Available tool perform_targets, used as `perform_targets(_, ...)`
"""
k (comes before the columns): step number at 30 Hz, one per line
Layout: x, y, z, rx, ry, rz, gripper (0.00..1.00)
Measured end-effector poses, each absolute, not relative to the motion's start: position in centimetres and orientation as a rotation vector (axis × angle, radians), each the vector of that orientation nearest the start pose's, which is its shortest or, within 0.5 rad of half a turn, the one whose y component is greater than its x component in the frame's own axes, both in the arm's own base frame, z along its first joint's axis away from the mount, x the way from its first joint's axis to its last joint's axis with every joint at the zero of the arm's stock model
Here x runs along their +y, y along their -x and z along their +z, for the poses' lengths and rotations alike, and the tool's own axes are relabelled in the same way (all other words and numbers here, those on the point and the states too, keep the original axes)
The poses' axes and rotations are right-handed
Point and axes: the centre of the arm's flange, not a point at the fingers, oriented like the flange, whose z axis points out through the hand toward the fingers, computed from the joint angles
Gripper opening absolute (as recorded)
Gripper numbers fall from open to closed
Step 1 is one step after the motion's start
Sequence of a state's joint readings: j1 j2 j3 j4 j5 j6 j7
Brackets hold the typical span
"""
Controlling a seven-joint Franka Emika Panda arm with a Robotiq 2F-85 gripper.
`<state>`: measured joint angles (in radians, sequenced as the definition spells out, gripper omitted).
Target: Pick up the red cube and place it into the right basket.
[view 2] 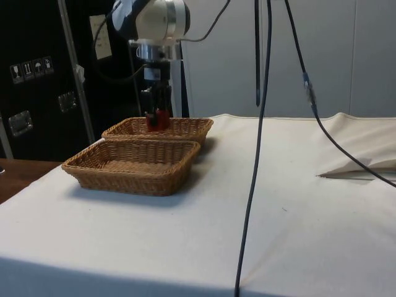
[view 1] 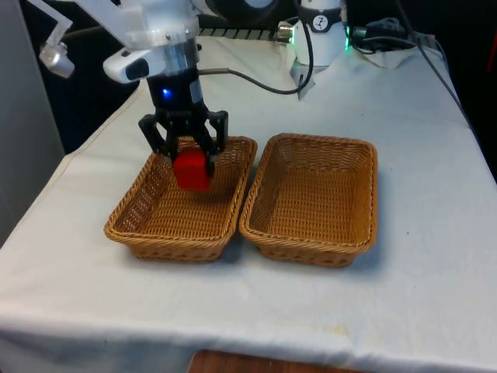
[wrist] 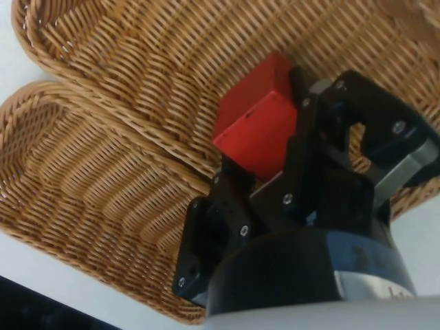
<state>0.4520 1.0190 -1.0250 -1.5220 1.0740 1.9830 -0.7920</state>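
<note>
Two baskets stood side by side on the bench, and the gripper [view 1: 189, 152] had its fingers [wrist: 300, 148] clenched on the red cube [view 1: 192, 171], which hung lifted over the basket [view 1: 137, 214] on the front view's left, clear of its floor. The pick looked done, but which basket counted as the right one I could not tell: either only the release remained, or the cube had yet to cross to the other basket [view 1: 365, 194]. No brand, label or writing could be read.
</note>
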Motion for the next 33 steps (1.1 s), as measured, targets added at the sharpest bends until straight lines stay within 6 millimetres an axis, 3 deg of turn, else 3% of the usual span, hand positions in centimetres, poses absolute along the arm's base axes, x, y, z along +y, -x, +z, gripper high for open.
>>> perform_targets(11, -18.5, -67.9, 21.6, 0.07, 3.032, -0.117, 0.03)
perform_targets(17, -18.5, -68.2, 21.3, 0.065, 3.036, -0.114, 0.03)
perform_targets(27, -18.5, -68.3, 21.1, 0.064, 3.033, -0.114, 0.96)
perform_targets(28, -18.5, -68.3, 21.1, 0.064, 3.033, -0.114, 1.0)
perform_targets(33, -18.5, -68.3, 21.2, 0.063, 3.033, -0.115, 1.0)
